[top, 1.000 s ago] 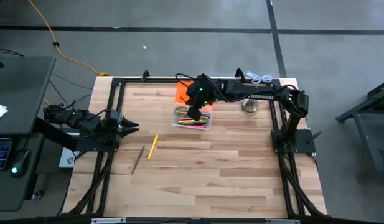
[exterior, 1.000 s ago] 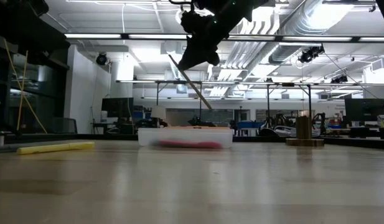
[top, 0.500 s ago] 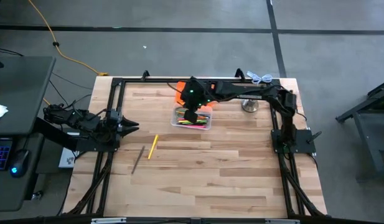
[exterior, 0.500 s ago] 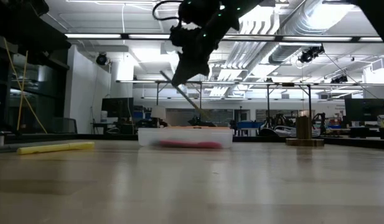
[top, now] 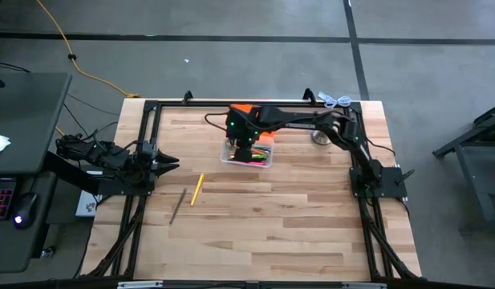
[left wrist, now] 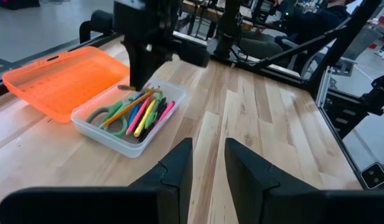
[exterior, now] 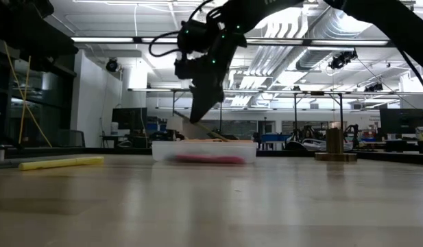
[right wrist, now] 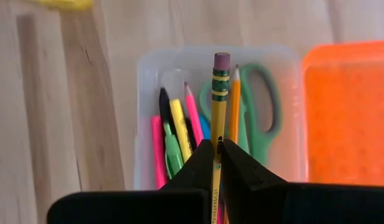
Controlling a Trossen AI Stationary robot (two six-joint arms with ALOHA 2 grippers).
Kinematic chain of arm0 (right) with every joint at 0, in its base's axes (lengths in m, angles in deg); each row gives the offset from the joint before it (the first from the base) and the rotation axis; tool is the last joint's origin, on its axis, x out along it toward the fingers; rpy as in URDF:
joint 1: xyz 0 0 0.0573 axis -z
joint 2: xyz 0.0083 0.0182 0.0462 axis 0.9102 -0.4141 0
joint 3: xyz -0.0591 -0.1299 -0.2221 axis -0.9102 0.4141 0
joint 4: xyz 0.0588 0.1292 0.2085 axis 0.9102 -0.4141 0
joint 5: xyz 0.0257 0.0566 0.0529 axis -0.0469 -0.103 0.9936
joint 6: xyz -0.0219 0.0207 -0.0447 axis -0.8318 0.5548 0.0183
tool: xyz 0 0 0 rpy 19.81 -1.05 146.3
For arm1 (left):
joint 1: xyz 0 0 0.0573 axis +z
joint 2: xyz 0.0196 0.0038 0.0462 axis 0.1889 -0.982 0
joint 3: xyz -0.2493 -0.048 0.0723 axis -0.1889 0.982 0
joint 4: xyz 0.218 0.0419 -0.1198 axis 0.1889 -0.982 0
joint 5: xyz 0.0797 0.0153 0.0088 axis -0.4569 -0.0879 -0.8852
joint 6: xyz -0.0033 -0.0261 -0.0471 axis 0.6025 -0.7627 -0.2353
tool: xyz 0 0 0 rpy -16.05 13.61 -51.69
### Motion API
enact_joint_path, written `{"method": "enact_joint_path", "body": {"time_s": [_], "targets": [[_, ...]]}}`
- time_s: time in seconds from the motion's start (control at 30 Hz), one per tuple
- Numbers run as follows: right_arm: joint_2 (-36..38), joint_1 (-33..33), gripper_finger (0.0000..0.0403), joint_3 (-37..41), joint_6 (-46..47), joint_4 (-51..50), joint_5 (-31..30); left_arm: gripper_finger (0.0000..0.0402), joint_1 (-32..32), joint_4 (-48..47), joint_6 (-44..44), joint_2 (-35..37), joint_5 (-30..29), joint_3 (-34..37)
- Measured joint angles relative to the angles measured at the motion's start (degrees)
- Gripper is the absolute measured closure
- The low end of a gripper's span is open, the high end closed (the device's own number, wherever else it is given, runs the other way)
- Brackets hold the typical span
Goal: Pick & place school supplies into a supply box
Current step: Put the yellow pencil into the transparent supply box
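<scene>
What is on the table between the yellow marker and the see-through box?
Only bare wooden tabletop lies between the yellow marker and the clear plastic box, in the high view.

Pale wooden plank table (top: 255, 217) with a black metal frame (top: 147, 108) around its edges stands on a grey concrete floor (top: 440, 48) crossed by dark seam lines. Yellow cable (top: 66, 48) runs over the floor at far left. Dark desk (top: 22, 120) at left carries a lit keyboard (top: 0, 199) and a mouse (top: 21, 218). Low view: large open hall, long ceiling strip lights (exterior: 122, 40), exposed silver ducts (exterior: 334, 27), workbenches and equipment (exterior: 396, 123) far behind.
</scene>
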Motion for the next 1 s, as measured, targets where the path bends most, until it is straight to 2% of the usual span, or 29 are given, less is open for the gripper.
{"method": "enact_joint_path", "body": {"time_s": [0.77,1.0], "targets": [[-5.13,0.0,0.0402,-0.13,-0.6,-0.32,2.86,0.028,0.0,-0.01,0.19,0.0,-1.09,0.02],[-5.13,0.0,0.0395,-0.13,-0.59,0.13,1.35,0.028,0.0,-0.08,0.24,0.0,-1.11,0.02]]}}
